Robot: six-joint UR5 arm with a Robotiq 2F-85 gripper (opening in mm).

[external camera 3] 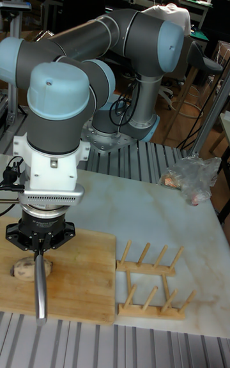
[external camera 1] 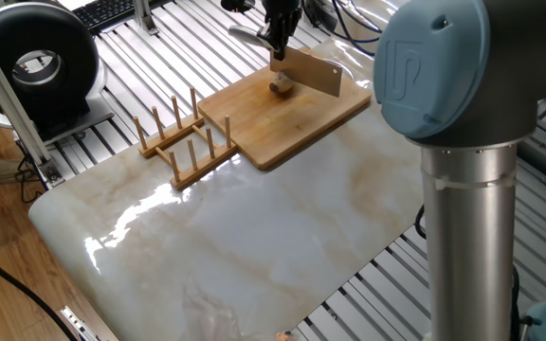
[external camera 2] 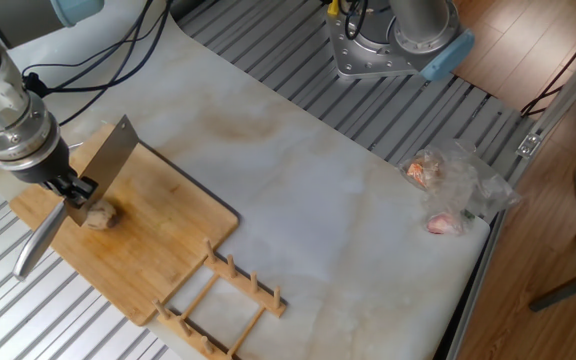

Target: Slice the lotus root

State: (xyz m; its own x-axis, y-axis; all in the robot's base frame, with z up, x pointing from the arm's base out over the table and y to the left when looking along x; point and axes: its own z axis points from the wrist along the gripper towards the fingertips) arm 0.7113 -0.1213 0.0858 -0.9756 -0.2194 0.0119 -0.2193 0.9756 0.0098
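Observation:
The lotus root (external camera 1: pixel 281 87) (external camera 2: pixel 102 216) (external camera 3: pixel 23 269) is a small tan chunk lying on the bamboo cutting board (external camera 1: pixel 292 118) (external camera 2: pixel 158 255) (external camera 3: pixel 80 278). My gripper (external camera 1: pixel 278 43) (external camera 2: pixel 71 187) (external camera 3: pixel 40 248) hangs right above it, shut on a cleaver. The cleaver's broad steel blade (external camera 1: pixel 313 73) (external camera 2: pixel 111 155) stands edge-down beside the root, and its metal handle (external camera 2: pixel 38 240) (external camera 3: pixel 41 291) (external camera 1: pixel 249 36) sticks out the other way. Whether the edge touches the root I cannot tell.
A wooden peg rack (external camera 1: pixel 183 137) (external camera 2: pixel 223 305) (external camera 3: pixel 153 278) stands against the board's edge. Crumpled plastic bags with food (external camera 2: pixel 448 190) (external camera 3: pixel 190 179) lie at the marble slab's far corner. My own grey arm column (external camera 1: pixel 467 170) rises at the table's side.

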